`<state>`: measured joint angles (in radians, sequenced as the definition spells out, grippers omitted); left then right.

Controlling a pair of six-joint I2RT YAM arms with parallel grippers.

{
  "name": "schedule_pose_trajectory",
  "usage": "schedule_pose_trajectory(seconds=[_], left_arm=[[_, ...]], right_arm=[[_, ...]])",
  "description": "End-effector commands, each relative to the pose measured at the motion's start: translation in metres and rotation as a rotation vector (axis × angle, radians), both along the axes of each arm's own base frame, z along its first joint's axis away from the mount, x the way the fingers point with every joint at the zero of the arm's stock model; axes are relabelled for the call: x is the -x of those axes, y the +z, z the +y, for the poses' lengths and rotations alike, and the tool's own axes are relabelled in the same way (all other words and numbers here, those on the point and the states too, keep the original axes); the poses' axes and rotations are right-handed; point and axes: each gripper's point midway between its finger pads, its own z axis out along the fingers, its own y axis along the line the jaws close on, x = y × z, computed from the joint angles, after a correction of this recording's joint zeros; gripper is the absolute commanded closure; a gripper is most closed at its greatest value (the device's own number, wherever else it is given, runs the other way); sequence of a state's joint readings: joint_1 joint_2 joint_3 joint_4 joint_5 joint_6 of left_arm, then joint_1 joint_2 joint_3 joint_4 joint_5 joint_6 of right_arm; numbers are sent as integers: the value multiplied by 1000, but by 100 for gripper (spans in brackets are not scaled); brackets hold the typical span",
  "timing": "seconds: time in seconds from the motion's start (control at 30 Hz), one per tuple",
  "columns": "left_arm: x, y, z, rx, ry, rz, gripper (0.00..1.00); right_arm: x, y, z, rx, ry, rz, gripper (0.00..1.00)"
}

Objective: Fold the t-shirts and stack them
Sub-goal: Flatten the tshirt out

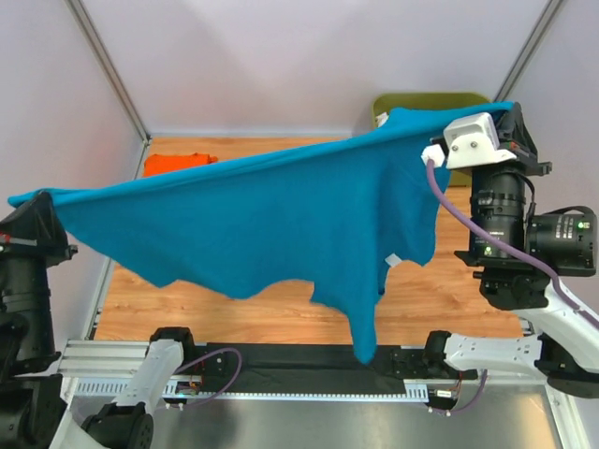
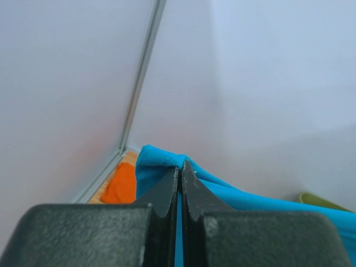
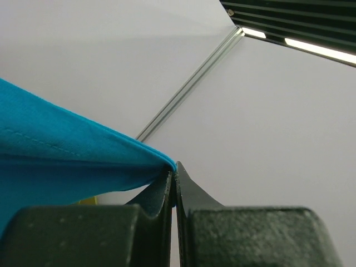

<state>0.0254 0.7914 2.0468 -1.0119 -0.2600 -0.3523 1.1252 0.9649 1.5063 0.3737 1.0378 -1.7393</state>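
1. The left pincer (image 2: pixel 179 167) is pressed together on one corner of the teal-blue t-shirt (image 1: pixel 281 215). A small fold of the cloth bunches just over its tips.
2. The right pincer (image 3: pixel 173 169) is pressed together too. It pinches another corner of the same shirt, and a stitched hem runs along the cloth toward its tips.
3. Between the two pincers the teal-blue t-shirt is held stretched in the air above the wooden desk (image 1: pixel 459 304). Its upper edge makes an almost straight line, higher at the right side than at the left side.
4. Under this edge the cloth hangs in uneven waves. One narrow part hangs lowest, in front of the near edge of the desk, between the two arm bases. A small white tag (image 1: pixel 394 260) shows on the right part of the cloth.
5. The orange t-shirt (image 1: pixel 178 162) lies on the desk at the far left corner, near the wall and well apart from both pincers. The teal cloth hides a part of it.
6. The olive-green tub (image 1: pixel 430 101) stands at the far right, behind the hanging shirt. Only its upper part shows.
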Motion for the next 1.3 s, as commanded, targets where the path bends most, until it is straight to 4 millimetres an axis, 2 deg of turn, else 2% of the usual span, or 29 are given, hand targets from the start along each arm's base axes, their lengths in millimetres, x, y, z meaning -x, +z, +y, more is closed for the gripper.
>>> schedule_pose_trajectory(seconds=[0.0,0.07,0.1,0.13,0.17,0.27,0.3,0.33,0.37,0.4,0.47,0.5,0.57,0.6,0.63,0.73,0.8,0.83,0.87,0.9,0.93,1.0,1.03,1.07,1.1,1.13,1.17,1.2,1.27], left_arm=[[-6,-18,38,-41,212,132,100],[-33,-32,39,-55,215,232,100],[-44,-38,37,-56,205,272,100],[-68,-50,36,-50,192,338,100],[-80,-59,33,-55,170,379,100],[-129,-106,32,-55,160,526,100],[-137,-117,32,-52,160,551,100],[-146,-128,31,-51,154,574,100],[-158,-150,31,-42,153,614,100],[-165,-161,31,-37,155,637,100],[-181,-198,30,-19,153,711,100],[-188,-214,30,-14,155,750,100],[-199,-236,30,5,165,778,100],[-203,-261,30,16,168,828,100],[-209,-276,30,20,176,858,100],[-228,-312,33,29,201,911,100],[-245,-328,34,31,207,939,100],[-251,-331,35,33,211,941,100],[-261,-328,34,36,208,921,100],[-271,-338,34,34,205,945,100],[-277,-340,33,36,203,945,100],[-294,-333,34,38,198,922,100],[-304,-346,33,30,196,959,100],[-313,-340,34,31,196,947,100],[-322,-352,34,27,197,976,100],[-327,-354,35,24,197,981,100],[-334,-349,35,23,201,970,100],[-340,-359,37,23,206,995,100],[-346,-362,41,45,216,1002,100]], right_arm=[[13,13,-32,-72,-93,4,100],[10,19,-23,-72,-53,-7,100],[3,15,-7,-89,12,6,100],[1,13,-3,-104,43,16,100],[0,11,2,-130,76,24,100],[-14,-18,26,-142,122,68,100],[-21,-29,28,-111,106,93,100],[-28,-42,34,-207,144,107,100],[-37,-59,40,-196,145,153,100],[-54,-90,41,-151,118,234,100],[-76,-131,48,-230,112,312,100],[-92,-166,48,-193,89,384,100],[-110,-204,57,-215,95,450,100],[-120,-219,60,-215,107,474,100],[-133,-249,67,-190,95,532,100],[-165,-291,77,-157,76,614,100],[-183,-304,80,-149,62,633,100],[-196,-320,84,-129,47,667,100],[-206,-319,84,-133,39,664,100],[-215,-319,88,-133,42,658,100],[-228,-336,93,-108,27,691,100],[-249,-332,94,-95,7,666,100],[-261,-350,99,-64,-7,701,100],[-272,-341,99,-70,-17,678,100],[-280,-342,101,-65,-25,665,100],[-291,-353,105,-43,-33,684,100],[-297,-353,105,-44,-36,678,100],[-305,-345,109,-54,-21,660,100],[-316,-356,113,-45,-20,677,100]])
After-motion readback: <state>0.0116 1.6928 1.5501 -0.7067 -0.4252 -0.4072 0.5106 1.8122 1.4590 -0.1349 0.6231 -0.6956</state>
